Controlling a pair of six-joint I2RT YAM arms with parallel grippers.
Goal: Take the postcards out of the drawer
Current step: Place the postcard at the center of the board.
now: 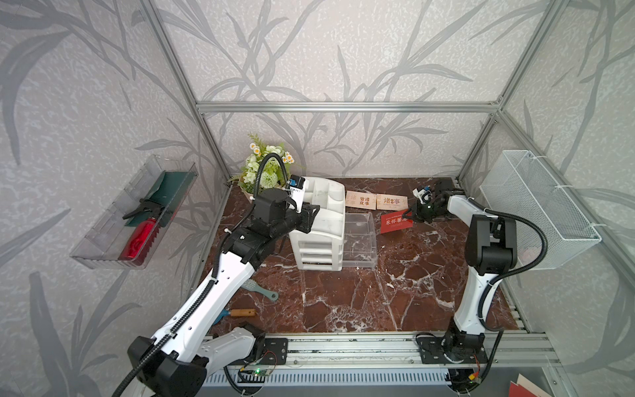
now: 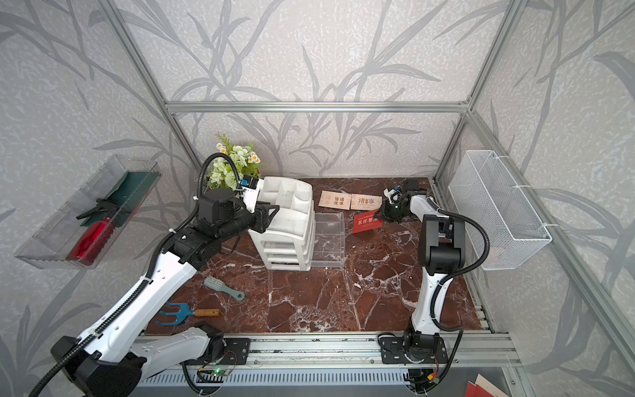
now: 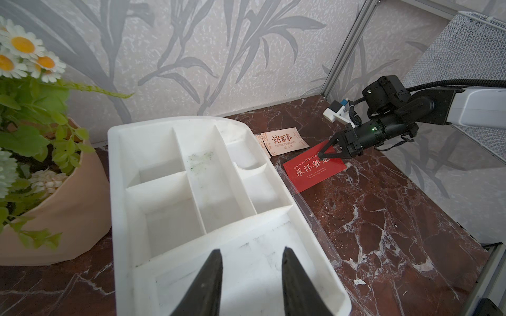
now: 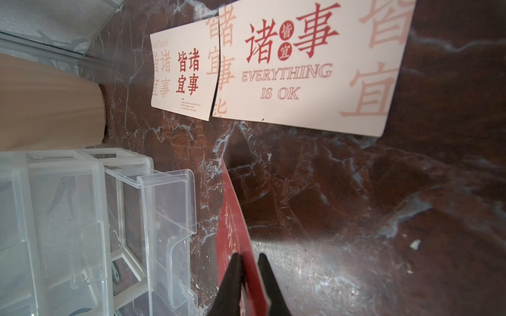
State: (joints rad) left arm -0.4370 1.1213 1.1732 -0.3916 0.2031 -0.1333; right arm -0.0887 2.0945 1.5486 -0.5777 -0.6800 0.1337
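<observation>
The left gripper [image 3: 252, 250] hovers over the white organizer [image 3: 191, 120], jaws apart and holding nothing. Just right of the organizer, its clear drawer [image 1: 360, 263] stands pulled out. Behind the drawer, two cream postcards lie flat on the marble table [image 1: 343, 302], edges touching. The left cream card [image 4: 183, 71] reads "诸事皆宜" in red. The right cream card [image 4: 301, 71] reads "诸事", "皆宜" and "EVERYTHING IS OK". Right of the drawer is the red card [image 3: 312, 172], tilted up, with white print "Goes well&with" and "永怀善". Its last character is covered by the right gripper [image 3: 321, 156], whose fingertips flank that corner. I cannot tell whether they pinch it.
</observation>
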